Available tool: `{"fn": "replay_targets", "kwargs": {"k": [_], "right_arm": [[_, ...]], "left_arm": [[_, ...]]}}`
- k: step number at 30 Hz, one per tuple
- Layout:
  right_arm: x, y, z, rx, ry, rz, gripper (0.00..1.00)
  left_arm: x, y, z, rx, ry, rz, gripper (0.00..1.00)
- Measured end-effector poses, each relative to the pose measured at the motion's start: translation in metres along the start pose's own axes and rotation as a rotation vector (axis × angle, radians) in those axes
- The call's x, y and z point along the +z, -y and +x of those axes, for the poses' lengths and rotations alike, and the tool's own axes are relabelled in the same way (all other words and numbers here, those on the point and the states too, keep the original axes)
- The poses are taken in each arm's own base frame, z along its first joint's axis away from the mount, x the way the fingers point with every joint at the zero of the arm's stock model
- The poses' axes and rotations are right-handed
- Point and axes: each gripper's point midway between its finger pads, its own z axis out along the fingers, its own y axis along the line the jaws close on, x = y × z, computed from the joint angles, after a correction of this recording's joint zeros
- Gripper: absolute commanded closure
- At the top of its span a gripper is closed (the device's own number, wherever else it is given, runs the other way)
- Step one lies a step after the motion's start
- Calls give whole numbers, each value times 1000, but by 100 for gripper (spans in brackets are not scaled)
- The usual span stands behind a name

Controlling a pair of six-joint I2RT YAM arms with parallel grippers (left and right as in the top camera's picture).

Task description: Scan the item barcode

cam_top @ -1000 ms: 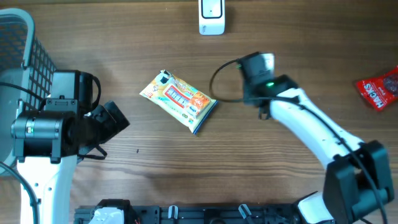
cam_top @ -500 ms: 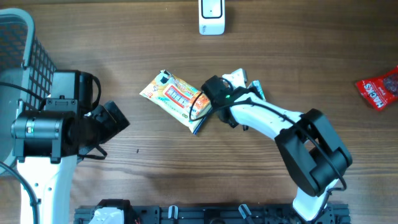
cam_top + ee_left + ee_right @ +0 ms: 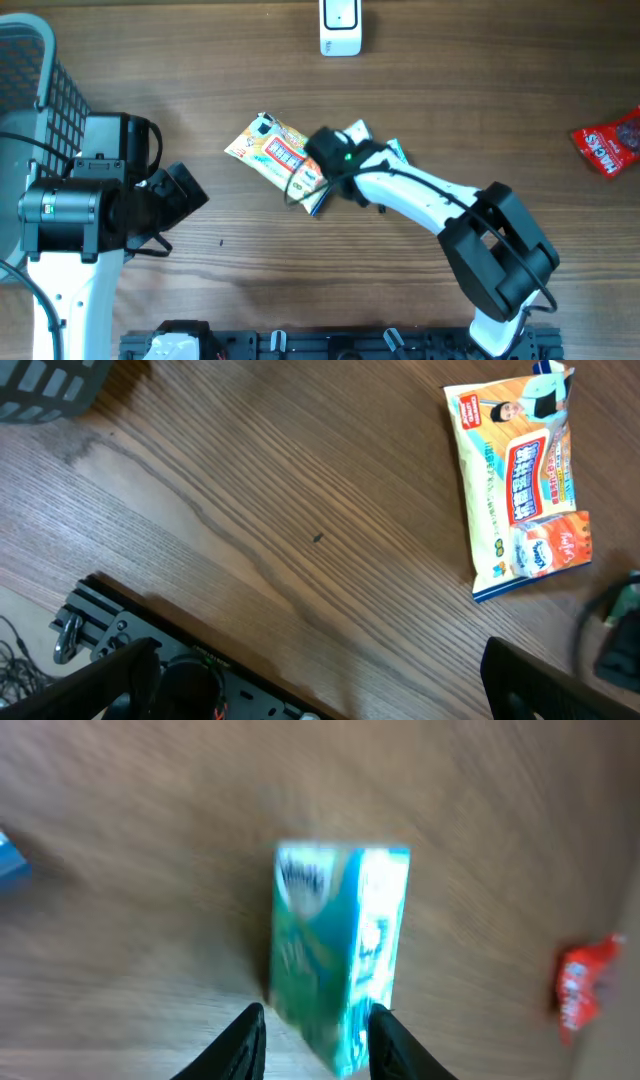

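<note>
The right arm (image 3: 430, 200) reaches from 5 o'clock to the middle of the bench (image 3: 250, 280), the right tool (image 3: 318, 1038) straddling a teal carton (image 3: 340, 950); blur hides whether it grips. The left arm (image 3: 70, 210) sits at 8 o'clock, the left tool (image 3: 330, 690) spread wide, a grey basket (image 3: 30, 80) at its 11 o'clock. Overhead, the carton peeks out at a snack pouch's (image 3: 272, 150) 3 o'clock.

**Plenty of print, none of it reading**

The red bag (image 3: 610, 142) is showing white capitals too small to make out. The yellow packet (image 3: 525, 480) is carrying a red label with illegible characters. The teal carton's (image 3: 340, 950) lettering is blurring completely.
</note>
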Motion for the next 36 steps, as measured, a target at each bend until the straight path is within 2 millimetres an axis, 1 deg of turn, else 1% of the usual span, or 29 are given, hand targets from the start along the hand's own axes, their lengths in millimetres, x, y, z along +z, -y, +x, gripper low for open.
{"fn": "replay_targets", "kwargs": {"k": [2, 3, 4, 5, 6, 7, 9, 10, 11, 12, 13, 14, 15, 16, 18, 21, 24, 28, 29, 30, 31, 33, 34, 36], "right_arm": [[-8, 1, -20, 75, 17, -130, 36], [-12, 4, -28, 110, 27, -198, 35], [-17, 9, -37, 145, 42, -282, 39], [-22, 22, -45, 201, 58, -363, 51], [-24, 40, -52, 260, 74, -436, 68], [-21, 59, -54, 323, 80, -485, 80], [-3, 93, -47, 460, 49, -518, 96], [5, 103, -42, 511, 33, -527, 96], [16, 112, -33, 565, 4, -541, 96], [26, 118, -23, 607, -23, -558, 96], [35, 119, -17, 633, -42, -582, 96], [42, 114, -13, 646, -53, -619, 96], [46, 105, -10, 645, -59, -664, 96], [50, 89, -7, 634, -69, -729, 96], [50, 58, -4, 611, -73, -842, 96], [39, 31, -4, 582, -71, -950, 96], [24, 15, -9, 552, -63, -1026, 96], [7, -3, -11, 516, -73, -1098, 95], [4, -6, -9, 508, -86, -1107, 92], [2, -9, -6, 505, -105, -1111, 83], [1, -9, -2, 506, -128, -1111, 67], [4, -4, 2, 518, -151, -1086, 22], [7, 1, 0, 525, -146, -1065, 14], [15, 10, -2, 529, -134, -1009, 13]], "left_arm": [[0, 0, 0, 0, -1, 0, 0], [0, 0, 0, 0, -1, 0, 0], [0, 0, 0, 0, 0, 0, 0], [0, 0, 0, 0, -1, 0, 0], [0, 0, 0, 0, 0, 0, 0], [0, 0, 0, 0, 0, 0, 0], [0, 0, 0, 0, -1, 0, 0], [0, 0, 0, 0, -1, 0, 0], [0, 0, 0, 0, 0, 0, 0], [0, 0, 0, 0, -1, 0, 0], [0, 0, 0, 0, -1, 0, 0], [0, 0, 0, 0, -1, 0, 0], [0, 0, 0, 0, 0, 0, 0], [0, 0, 0, 0, -1, 0, 0], [0, 0, 0, 0, -1, 0, 0], [0, 0, 0, 0, 0, 0, 0], [0, 0, 0, 0, -1, 0, 0], [0, 0, 0, 0, 0, 0, 0], [0, 0, 0, 0, -1, 0, 0], [0, 0, 0, 0, -1, 0, 0], [0, 0, 0, 0, -1, 0, 0], [0, 0, 0, 0, 0, 0, 0], [0, 0, 0, 0, 0, 0, 0], [0, 0, 0, 0, 0, 0, 0]]}}
